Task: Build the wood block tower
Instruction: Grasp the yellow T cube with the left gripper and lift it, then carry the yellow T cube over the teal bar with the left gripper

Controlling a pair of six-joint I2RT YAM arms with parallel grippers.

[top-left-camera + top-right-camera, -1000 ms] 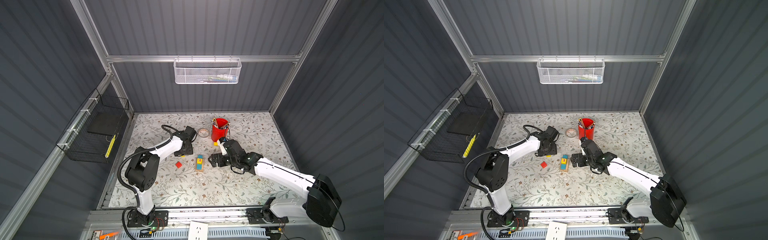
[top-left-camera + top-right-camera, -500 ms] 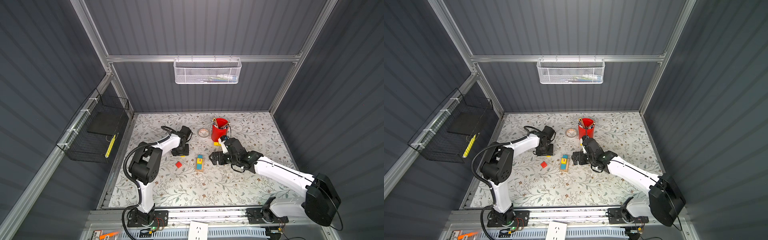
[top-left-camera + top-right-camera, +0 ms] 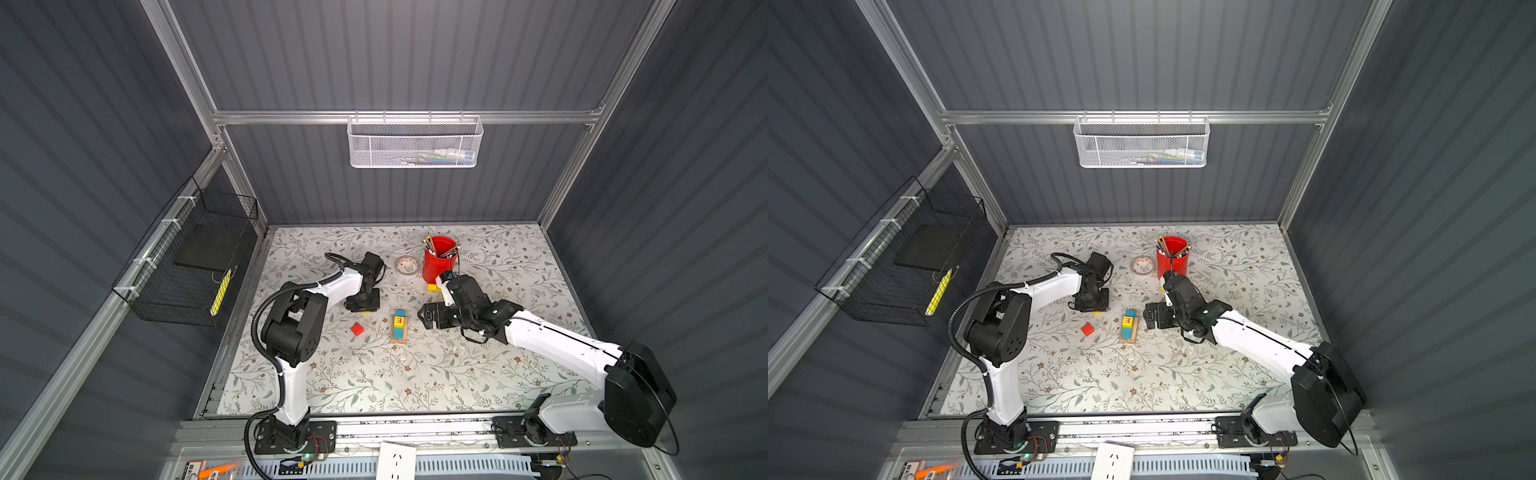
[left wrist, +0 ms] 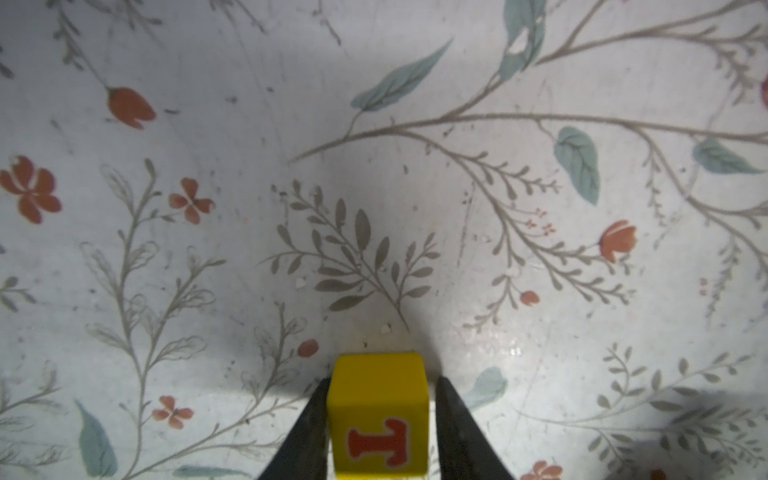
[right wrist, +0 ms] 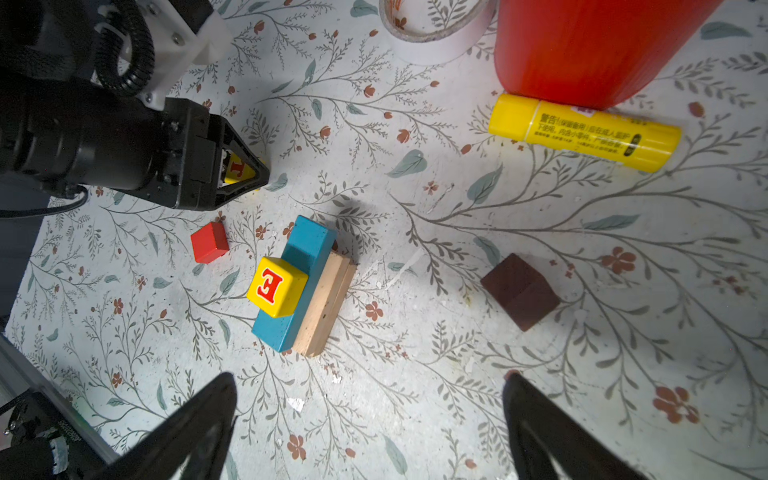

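One yellow E cube (image 5: 276, 286) sits on the teal bar (image 5: 316, 241), which lies on tan bars (image 5: 328, 307) mid-table (image 3: 415, 374) in both top views: a tower barely begun. The red cube (image 3: 356, 329) lies loose at nine o'clock of this stack (image 3: 399, 332). At ten o'clock the T cube (image 4: 378, 415) stands on the table between the jaws of the left gripper (image 4: 382, 380). One finger (image 4: 307, 436) is against its side and a sliver of gap shows at the other, so whether the pinch has bitten cannot be told. The brown roof piece (image 5: 519, 291) rests apart from the stack. It is near the right gripper (image 5: 370, 376), which hangs at three o'clock with jaws spread wide and empty.

The likely risks start with the hold: the T cube is flanked only near the fingertips, so a lift on a loose pinch could let it twist or drop. Free room on the teal bar beside the E cube looks small, and an off-centre or heavy landing could tip a cube off or shove the layers askew. Both arms sit close to the stack, where a careless swing could clip it.
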